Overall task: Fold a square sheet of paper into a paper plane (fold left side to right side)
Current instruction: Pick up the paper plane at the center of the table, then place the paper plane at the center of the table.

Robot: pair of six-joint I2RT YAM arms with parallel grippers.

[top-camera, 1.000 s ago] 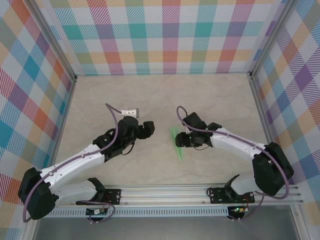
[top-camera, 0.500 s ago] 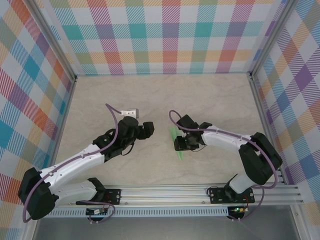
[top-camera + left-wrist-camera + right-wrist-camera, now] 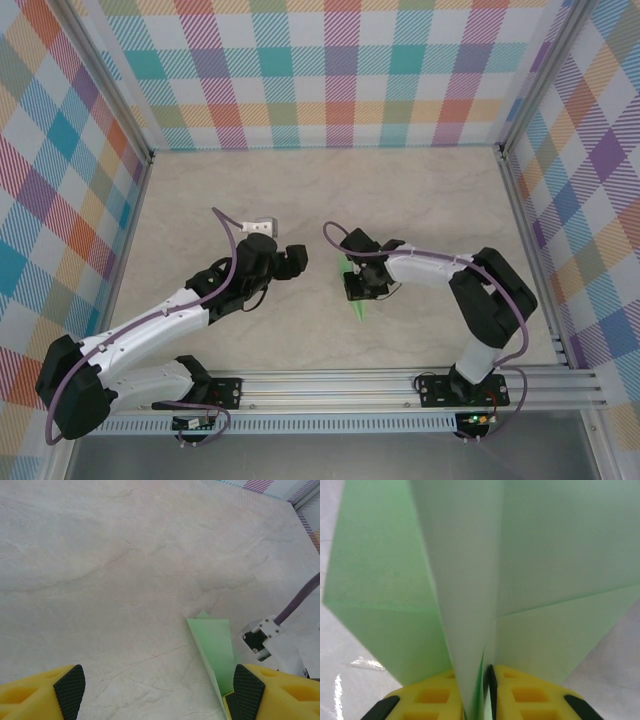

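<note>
The square sheet of paper is folded into a narrow pale green paper plane (image 3: pixel 359 303) that lies at the table's middle, its sharp tip toward the near edge. My right gripper (image 3: pixel 362 283) sits over it. In the right wrist view the yellow fingers (image 3: pixel 432 696) are shut on the plane's raised centre fold (image 3: pixel 470 630), and the wings (image 3: pixel 555 555) spread out to either side. My left gripper (image 3: pixel 297 258) hovers to the left of the plane, apart from it. It stands open (image 3: pixel 157 685) over bare table, with the plane (image 3: pixel 215 645) beside its right finger (image 3: pixel 247 687).
The marble-look table (image 3: pixel 250 190) is closed in by checked walls at the back and sides. An aluminium rail (image 3: pixel 330 385) with both arm bases runs along the near edge. A small white block (image 3: pixel 262 224) rides on the left wrist.
The right gripper has closed onto the plane's centre fold. Its wrist has shifted left over the paper and the right elbow has swung inward. The left arm has stayed put.
</note>
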